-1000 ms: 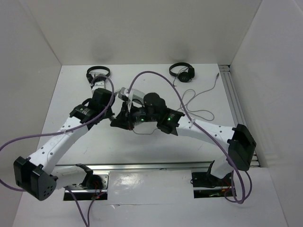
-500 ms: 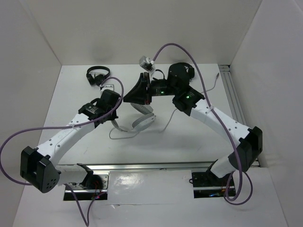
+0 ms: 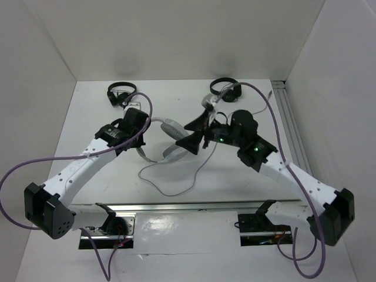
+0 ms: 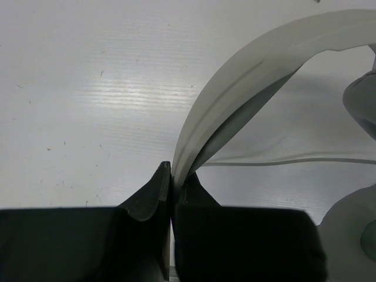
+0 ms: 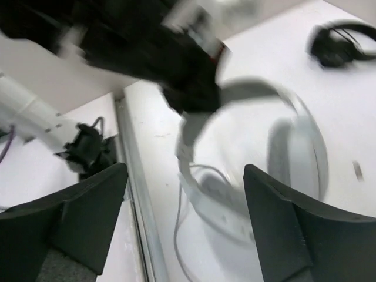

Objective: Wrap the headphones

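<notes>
White headphones (image 4: 235,88) tight between jaws of left gripper (image 4: 171,171)

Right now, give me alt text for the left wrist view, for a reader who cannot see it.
The left pincer, shut, pinches the headphones by their pale headband, which arcs up and right above a white table.

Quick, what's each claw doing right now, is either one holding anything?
Left gripper: closed, pinching the white headphones by the band.
Right gripper: open, holding nothing.
</notes>
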`<state>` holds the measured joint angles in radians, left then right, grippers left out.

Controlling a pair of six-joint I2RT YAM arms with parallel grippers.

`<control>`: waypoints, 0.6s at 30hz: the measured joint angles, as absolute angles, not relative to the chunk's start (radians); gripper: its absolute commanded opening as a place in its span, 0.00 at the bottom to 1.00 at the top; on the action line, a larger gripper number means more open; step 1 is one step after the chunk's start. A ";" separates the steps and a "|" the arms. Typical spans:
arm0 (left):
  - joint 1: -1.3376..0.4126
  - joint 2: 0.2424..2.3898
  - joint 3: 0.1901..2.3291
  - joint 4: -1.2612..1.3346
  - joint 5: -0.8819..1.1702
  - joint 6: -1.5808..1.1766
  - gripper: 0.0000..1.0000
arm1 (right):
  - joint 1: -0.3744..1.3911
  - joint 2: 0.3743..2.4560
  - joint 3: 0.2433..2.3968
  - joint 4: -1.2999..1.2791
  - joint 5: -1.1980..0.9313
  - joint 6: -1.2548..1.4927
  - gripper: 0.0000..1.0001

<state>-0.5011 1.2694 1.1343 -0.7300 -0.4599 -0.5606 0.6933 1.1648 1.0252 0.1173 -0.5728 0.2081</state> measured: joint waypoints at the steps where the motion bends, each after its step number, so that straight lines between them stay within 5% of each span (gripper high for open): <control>1: -0.501 1.261 1.154 -0.745 -0.459 -0.567 0.00 | 0.681 1.111 0.956 0.122 -0.524 0.213 0.89; 7: -0.501 1.124 1.266 -0.821 -0.461 -0.636 0.00 | 0.537 1.007 0.717 0.302 -0.402 0.292 0.89; 18: -0.501 1.047 1.503 -0.952 -0.418 -0.708 0.00 | 0.559 1.119 0.551 0.701 -0.418 0.441 0.88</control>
<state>-0.5011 1.0470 1.5028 -0.9520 -0.4175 -0.7078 0.5591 1.1194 0.5510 0.7010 -0.4183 0.4408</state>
